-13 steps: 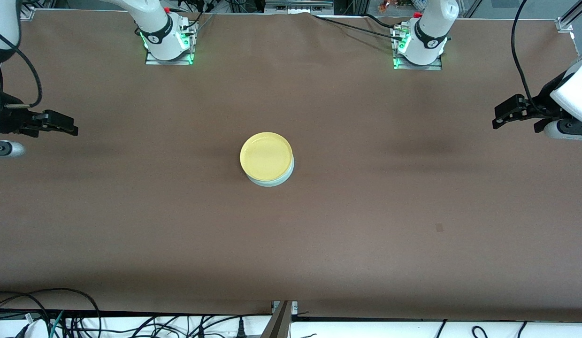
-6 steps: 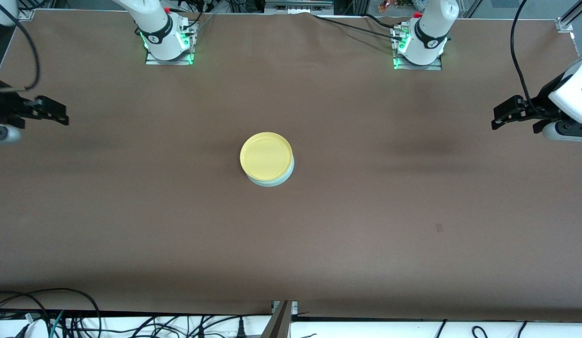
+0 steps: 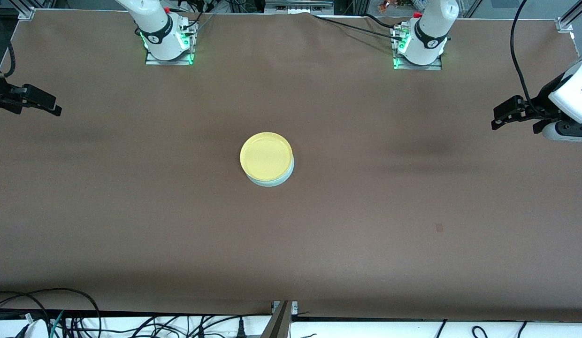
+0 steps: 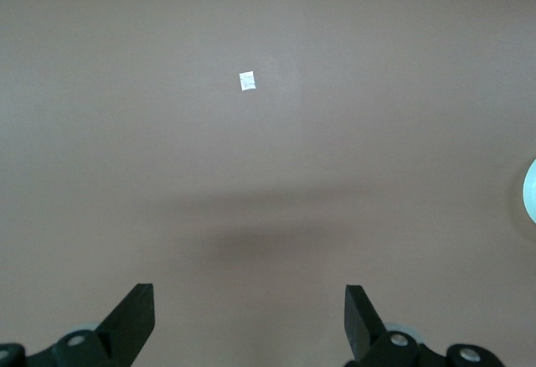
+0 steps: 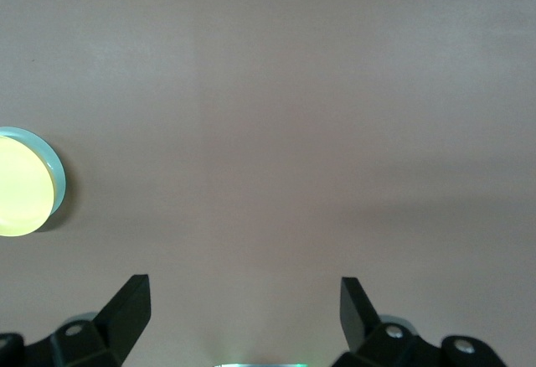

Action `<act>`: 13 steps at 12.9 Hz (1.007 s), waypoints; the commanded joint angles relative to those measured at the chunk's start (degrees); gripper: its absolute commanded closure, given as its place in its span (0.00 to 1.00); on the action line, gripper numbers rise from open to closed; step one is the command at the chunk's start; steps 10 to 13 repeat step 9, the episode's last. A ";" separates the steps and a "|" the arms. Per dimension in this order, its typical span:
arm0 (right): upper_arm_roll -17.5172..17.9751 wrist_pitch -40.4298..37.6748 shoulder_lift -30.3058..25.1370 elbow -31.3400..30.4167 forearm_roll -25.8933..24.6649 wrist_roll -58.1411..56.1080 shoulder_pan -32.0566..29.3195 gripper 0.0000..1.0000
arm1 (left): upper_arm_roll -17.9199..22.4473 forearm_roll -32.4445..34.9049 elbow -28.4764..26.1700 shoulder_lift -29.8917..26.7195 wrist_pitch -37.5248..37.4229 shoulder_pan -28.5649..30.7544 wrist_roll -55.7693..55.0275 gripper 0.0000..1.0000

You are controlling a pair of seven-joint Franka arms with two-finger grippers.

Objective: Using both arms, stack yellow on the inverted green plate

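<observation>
A brown table spreads wide under me, its cloth plain except for a small white tag that my left wrist view picks out and a faint dark patch toward the left arm's end. Near the middle of it sits the yellow plate, rim up, resting on top of the green plate — only a pale mint crescent of the lower one peeks out along the edge nearer the front camera. In my right wrist view the pair appears at the picture's edge, the yellow disc with a thin green rim around it; my left wrist view catches just a sliver of the green edge. My left gripper hangs over the table's margin at the left arm's end, well apart from the stack, its fingers spread wide with nothing between them. My right gripper is up over the margin at the right arm's end, equally well apart from the plates, and its fingers are also splayed wide and empty. Both bases stand along the table's edge farthest from the front camera, green lights lit at their feet — neither hand touches anything.
</observation>
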 commanded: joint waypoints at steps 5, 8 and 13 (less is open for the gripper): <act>4.56 0.70 -2.77 -2.41 -0.56 1.18 -4.72 0.00 | 0.01 0.17 3.75 1.62 -0.49 0.20 -0.17 0.00; 6.15 0.62 -3.91 -3.46 -0.65 1.18 -6.22 0.00 | 0.01 0.17 3.84 1.62 -0.49 0.20 -0.17 0.00; 6.24 0.70 -4.00 -3.46 -0.74 1.27 -6.22 0.00 | 0.01 0.17 3.84 1.53 -0.49 0.20 -0.17 0.00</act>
